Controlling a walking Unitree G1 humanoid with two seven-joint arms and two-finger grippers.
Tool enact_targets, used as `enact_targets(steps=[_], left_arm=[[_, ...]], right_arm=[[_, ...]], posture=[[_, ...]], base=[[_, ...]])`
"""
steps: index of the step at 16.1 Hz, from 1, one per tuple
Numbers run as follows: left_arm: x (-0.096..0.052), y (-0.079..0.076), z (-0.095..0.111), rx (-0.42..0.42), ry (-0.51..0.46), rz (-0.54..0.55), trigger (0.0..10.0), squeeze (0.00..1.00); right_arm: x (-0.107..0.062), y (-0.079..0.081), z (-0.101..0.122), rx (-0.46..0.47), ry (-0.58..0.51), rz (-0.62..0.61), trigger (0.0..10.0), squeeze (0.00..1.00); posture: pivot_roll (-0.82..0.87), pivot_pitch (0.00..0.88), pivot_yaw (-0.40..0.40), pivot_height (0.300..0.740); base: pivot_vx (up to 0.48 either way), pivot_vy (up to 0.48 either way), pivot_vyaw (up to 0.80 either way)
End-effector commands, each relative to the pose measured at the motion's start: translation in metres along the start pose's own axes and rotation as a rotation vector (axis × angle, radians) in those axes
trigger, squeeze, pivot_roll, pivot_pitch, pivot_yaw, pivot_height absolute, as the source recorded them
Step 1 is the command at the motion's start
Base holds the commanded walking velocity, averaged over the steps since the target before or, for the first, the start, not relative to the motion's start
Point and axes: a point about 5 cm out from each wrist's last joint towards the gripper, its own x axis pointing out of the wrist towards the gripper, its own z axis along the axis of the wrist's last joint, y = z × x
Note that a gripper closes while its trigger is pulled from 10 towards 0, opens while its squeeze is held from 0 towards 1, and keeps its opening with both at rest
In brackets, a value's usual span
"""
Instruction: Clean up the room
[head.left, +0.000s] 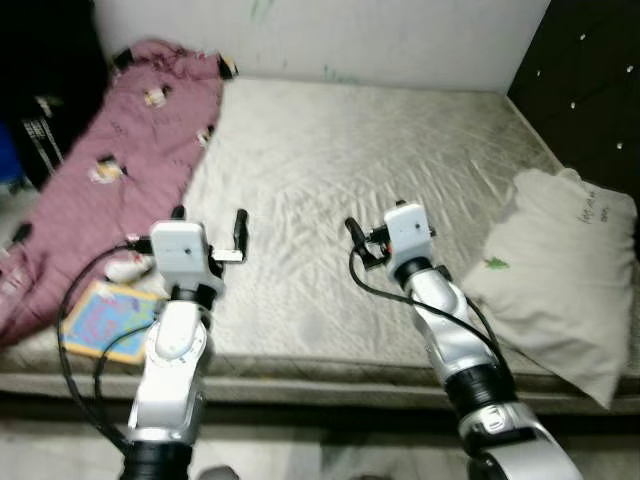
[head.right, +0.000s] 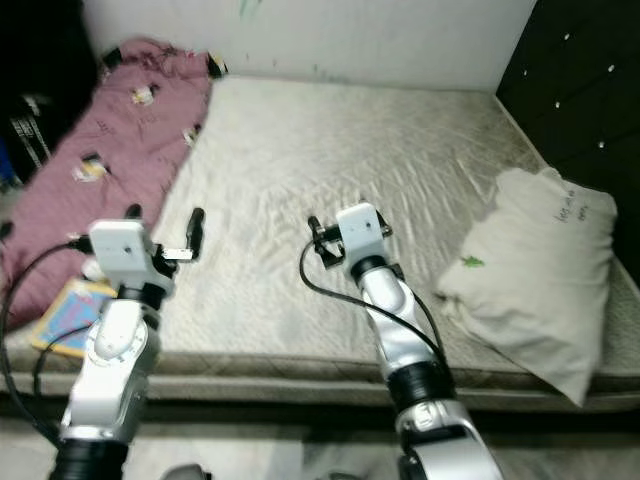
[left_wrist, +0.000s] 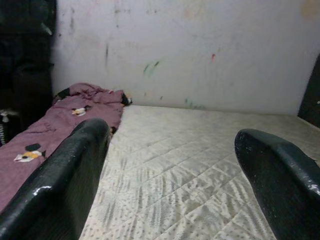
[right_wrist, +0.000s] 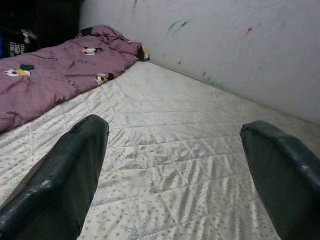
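Note:
A bare quilted mattress (head.left: 330, 150) lies before me. A crumpled maroon blanket (head.left: 120, 160) with small cartoon prints runs down its left side. A colourful flat book (head.left: 105, 318) rests at the near left corner, with a small white item (head.left: 125, 265) just beyond it. A white pillow (head.left: 555, 270) leans at the right edge. My left gripper (head.left: 210, 220) hovers open over the near left part of the mattress, close to the book and holding nothing. My right gripper (right_wrist: 175, 129) is open above the middle of the mattress, also holding nothing.
A dark padded headboard (head.left: 590, 80) stands to the right of the bed. Dark bags (head.left: 40, 110) sit in the shade at the far left. A white wall (left_wrist: 200, 50) with faint marks closes off the far side.

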Motion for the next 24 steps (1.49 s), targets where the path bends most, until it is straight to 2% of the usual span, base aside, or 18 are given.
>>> enact_targets(steps=[1,11,18,24], left_arm=[[0.0006,-0.0014,-0.0001,-0.009,0.004,-0.003,10.0,0.0],[0.0016,-0.0006,0.0003,-0.01,0.002,-0.006,10.0,0.0],[0.0006,-0.0049,0.0052,-0.028,-0.041,-0.046,10.0,0.0],[-0.0004,-0.0049,0.0057,-0.03,-0.05,-0.056,10.0,0.0]], right_arm=[[0.0002,-0.007,-0.001,-0.012,0.012,-0.018,10.0,0.0],[0.0018,-0.0069,-0.0008,-0.012,0.013,-0.022,10.0,0.0],[0.0021,-0.0079,-0.0014,-0.013,0.014,-0.022,10.0,0.0],[0.0026,-0.0077,-0.0013,-0.013,0.014,-0.022,10.0,0.0]], posture=[[0.02,0.0,-0.029,0.74],[0.02,0.0,-0.026,0.74],[0.02,0.0,-0.027,0.74],[0.02,0.0,-0.027,0.74]], base=[[0.0,-0.412,0.0],[0.0,-0.321,0.0],[0.0,0.0,0.0],[0.325,0.0,0.0]])
